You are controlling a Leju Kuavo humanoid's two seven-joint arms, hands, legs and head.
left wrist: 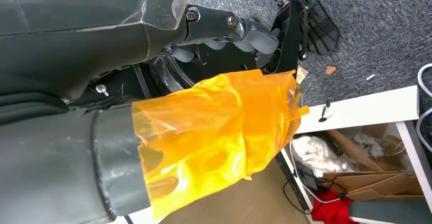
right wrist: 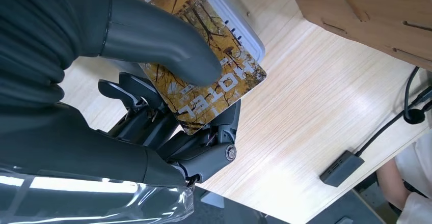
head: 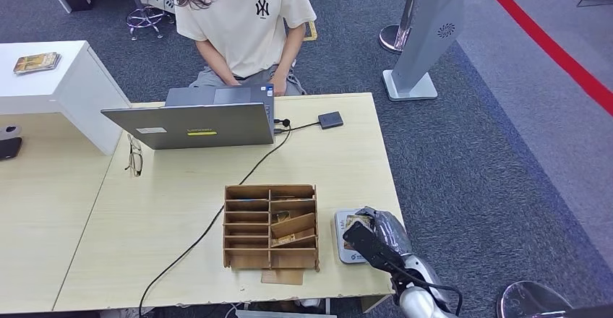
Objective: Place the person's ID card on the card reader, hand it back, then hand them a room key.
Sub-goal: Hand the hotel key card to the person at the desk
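A card (right wrist: 204,76) marked HOTEL is pinched by the right hand (head: 372,235) at lower right, right over the card reader (head: 345,240). It's a hotel key card, not an ID. Left hand (left wrist: 204,132): grip unclear.

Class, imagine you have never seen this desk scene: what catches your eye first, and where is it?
The right hand pinches a card printed HOTEL over the card reader at the desk's near right edge. Beside it stands a wooden slotted organizer. Across the desk, a person sits behind a grey laptop.
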